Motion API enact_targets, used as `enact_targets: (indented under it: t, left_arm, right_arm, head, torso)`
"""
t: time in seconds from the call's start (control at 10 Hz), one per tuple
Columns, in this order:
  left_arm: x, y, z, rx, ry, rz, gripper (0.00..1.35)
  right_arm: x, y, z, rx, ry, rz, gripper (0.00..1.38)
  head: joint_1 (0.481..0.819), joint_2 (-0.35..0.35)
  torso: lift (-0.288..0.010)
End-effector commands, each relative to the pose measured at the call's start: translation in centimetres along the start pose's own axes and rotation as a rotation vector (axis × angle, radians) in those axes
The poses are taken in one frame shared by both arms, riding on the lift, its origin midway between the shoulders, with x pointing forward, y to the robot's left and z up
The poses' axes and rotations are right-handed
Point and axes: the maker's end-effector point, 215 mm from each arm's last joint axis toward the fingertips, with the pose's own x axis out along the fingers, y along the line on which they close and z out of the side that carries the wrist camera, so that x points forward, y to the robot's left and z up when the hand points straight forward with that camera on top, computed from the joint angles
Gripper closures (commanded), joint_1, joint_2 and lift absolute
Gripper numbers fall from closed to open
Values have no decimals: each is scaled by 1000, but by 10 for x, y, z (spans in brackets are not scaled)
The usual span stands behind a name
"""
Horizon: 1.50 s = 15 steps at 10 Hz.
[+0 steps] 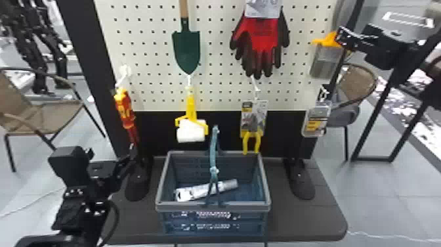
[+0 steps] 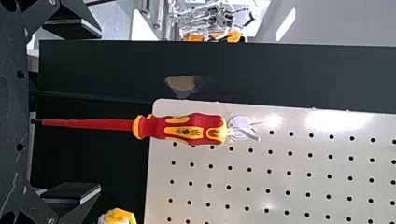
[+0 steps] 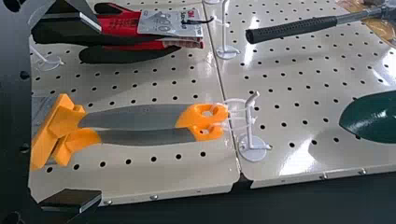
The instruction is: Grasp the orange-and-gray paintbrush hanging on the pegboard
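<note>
Right gripper [image 3: 100, 111], fingers apart, probably to straddle the orange-and-gray paintbrush [image 3: 140, 116], which hangs by ties from a white hook [image 3: 250, 126] on the pegboard [image 3: 187, 173], leaving its length free to grip; left gripper [image 2: 100, 112], also spread, faces a red-and-yellow screwdriver [image 2: 184, 129]

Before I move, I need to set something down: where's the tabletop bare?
The tabletop is bare between the basket and the right stand foot, and around the front right corner. Left of the basket it's crowded by the left stand foot and left arm.
</note>
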Motion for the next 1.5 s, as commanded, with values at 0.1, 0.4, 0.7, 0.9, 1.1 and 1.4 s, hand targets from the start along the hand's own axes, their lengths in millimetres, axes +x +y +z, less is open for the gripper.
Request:
enact_targets:
  t: [0.1,0.4,0.7,0.9,1.1,1.4]
  left_arm:
    - [0,-1,-4,-4,7,-2,147]
    - [1,-3,-6,-1,12,-7,147]
    - [2,-6,-9,1,16,-17,147]
    - [2,-7,-10,0,18,-20,147]
    - [1,-6,-10,0,19,-20,145]
    - [1,-5,-11,-3,19,-20,147]
  right_arm:
    - [14,10,-5,-1,38,48,67]
    - [26,22,-10,-13,74,93,133]
    - [36,28,-6,-23,89,123,177]
    - [35,25,-9,-25,105,118,725]
    - [34,18,-9,-53,122,88,1217]
    - [32,15,-10,-62,126,78,1223]
  head:
    - [549,0]
    - [549,0]
    - [549,0]
    - [549,0]
    - [549,0]
    - [549,0]
  torso:
    - [-100]
    - [-100]
    - [-100]
    - [-100]
    - [-100]
    - [-100]
